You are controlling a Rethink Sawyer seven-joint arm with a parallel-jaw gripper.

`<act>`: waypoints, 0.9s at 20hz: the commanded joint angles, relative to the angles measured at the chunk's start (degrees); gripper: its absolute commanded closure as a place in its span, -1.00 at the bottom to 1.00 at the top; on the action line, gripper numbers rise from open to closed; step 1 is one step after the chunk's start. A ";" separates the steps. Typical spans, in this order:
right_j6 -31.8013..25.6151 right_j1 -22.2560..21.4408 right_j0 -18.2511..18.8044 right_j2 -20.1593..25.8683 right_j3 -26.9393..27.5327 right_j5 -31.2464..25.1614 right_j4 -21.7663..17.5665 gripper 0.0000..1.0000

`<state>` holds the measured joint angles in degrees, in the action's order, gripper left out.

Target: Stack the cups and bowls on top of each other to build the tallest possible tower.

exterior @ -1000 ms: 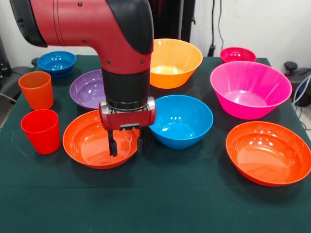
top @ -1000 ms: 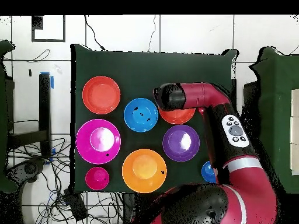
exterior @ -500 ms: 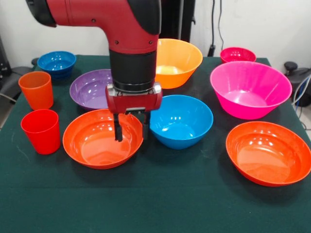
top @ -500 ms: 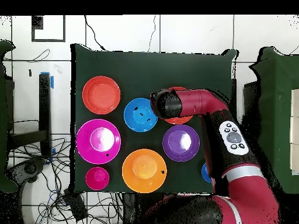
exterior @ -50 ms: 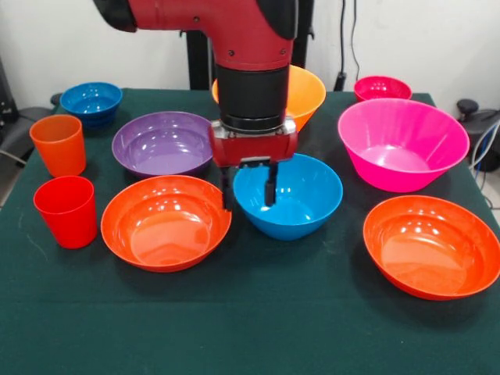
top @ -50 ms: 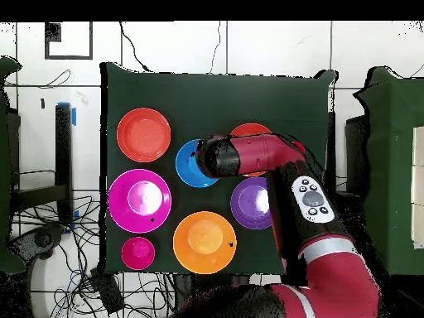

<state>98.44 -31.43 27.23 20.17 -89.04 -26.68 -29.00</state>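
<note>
My gripper (exterior @ -50 ms: 247,191) is open and hovers above the left rim of the centre blue bowl (exterior @ -50 ms: 301,195). A red-orange bowl (exterior @ -50 ms: 164,223) sits just left of it, with the purple bowl (exterior @ -50 ms: 160,143) behind. The orange cup (exterior @ -50 ms: 58,144) and the red cup (exterior @ -50 ms: 66,211) stand upright at the left edge. The large pink bowl (exterior @ -50 ms: 402,144) stands empty at the right, with a second red-orange bowl (exterior @ -50 ms: 433,246) in front of it. In the overhead view the arm (top @ -50 ms: 217,157) covers the gripper beside the blue bowl (top @ -50 ms: 189,163).
The yellow-orange bowl (exterior @ -50 ms: 308,90) stands behind the arm, a small blue bowl (exterior @ -50 ms: 91,100) at the back left and a small pink-red bowl (exterior @ -50 ms: 383,87) at the back right. All rest apart on the dark green cloth (exterior @ -50 ms: 258,328).
The gripper has moved right in the front view, from over the left red-orange bowl to the blue bowl's rim, and stayed open. The purple bowl now shows fully.
</note>
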 commanded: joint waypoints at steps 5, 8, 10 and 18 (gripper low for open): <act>13.85 4.02 -4.46 -2.57 -7.01 7.78 3.29 -1.00; 15.53 5.50 -5.55 -2.98 -7.47 10.06 4.28 -1.00; 16.22 6.61 -6.19 -3.12 -7.51 11.68 4.98 -1.00; 17.87 8.26 -7.79 -3.51 -7.25 14.12 7.12 -1.00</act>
<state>106.16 -26.88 21.28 17.31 -93.67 -15.91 -24.17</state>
